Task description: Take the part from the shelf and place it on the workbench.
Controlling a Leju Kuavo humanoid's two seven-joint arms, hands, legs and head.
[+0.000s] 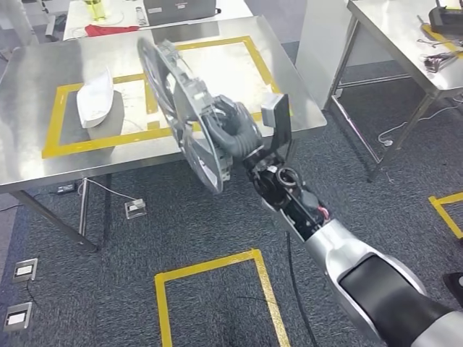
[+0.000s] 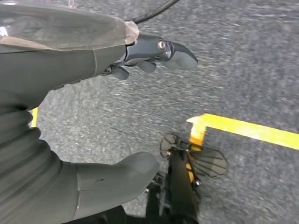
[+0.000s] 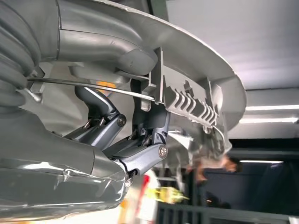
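1. White moulded piece [image 1: 95, 99]: laid flat on the workbench [image 1: 32, 87], inside its yellow outline.
2. Part [image 1: 180, 108]: grey ribbed plastic housing, held tilted above the workbench's near edge. Judged light, rigid, awkwardly broad; best gripped at the ribbed rim.
3. Right hand [image 1: 232, 126]: fingers closed around the part's rim; contact points partly hidden.
4. Left hand [image 2: 105, 112]: fingers spread, nothing held, hung over carpet.
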